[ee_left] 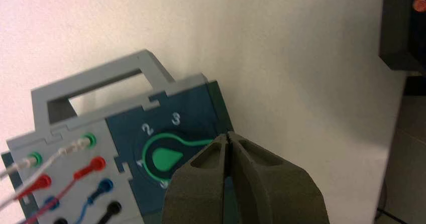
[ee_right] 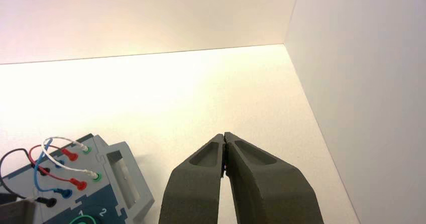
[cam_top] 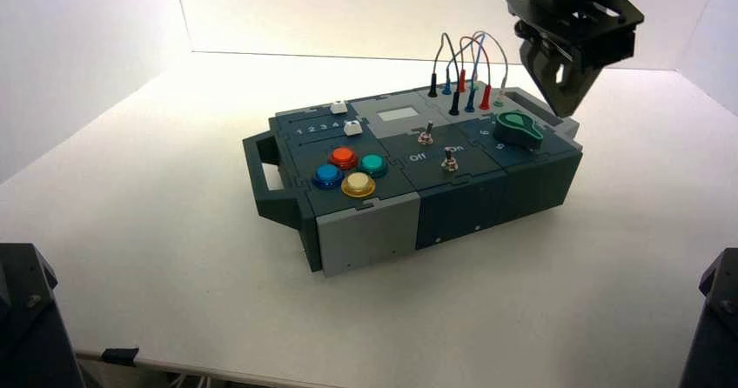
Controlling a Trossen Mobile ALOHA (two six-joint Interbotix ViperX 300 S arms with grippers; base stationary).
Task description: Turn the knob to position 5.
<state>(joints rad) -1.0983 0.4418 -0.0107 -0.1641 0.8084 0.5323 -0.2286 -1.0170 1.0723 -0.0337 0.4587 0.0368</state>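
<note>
The box (cam_top: 409, 175) is seen whole from above and in front in the high view, at some distance. Its knob (ee_left: 168, 158) corner is seen close from just above in the left wrist view, past closed fingertips. In the right wrist view, the same corner, with its wires (ee_right: 55, 166), is seen from farther back, facing the white walls.

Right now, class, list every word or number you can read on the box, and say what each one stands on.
"2": white digit on the dark dial panel, beside the green knob.
"3": same dial, next to the 2.
"1": dial digit at the knob, plain in the right wrist view.
Other dial digits: hidden behind the shut left gripper.
Lettering by the toggle switches: "Off" and "On"; the digit row by the sliders: "1 2 3 4".
</note>
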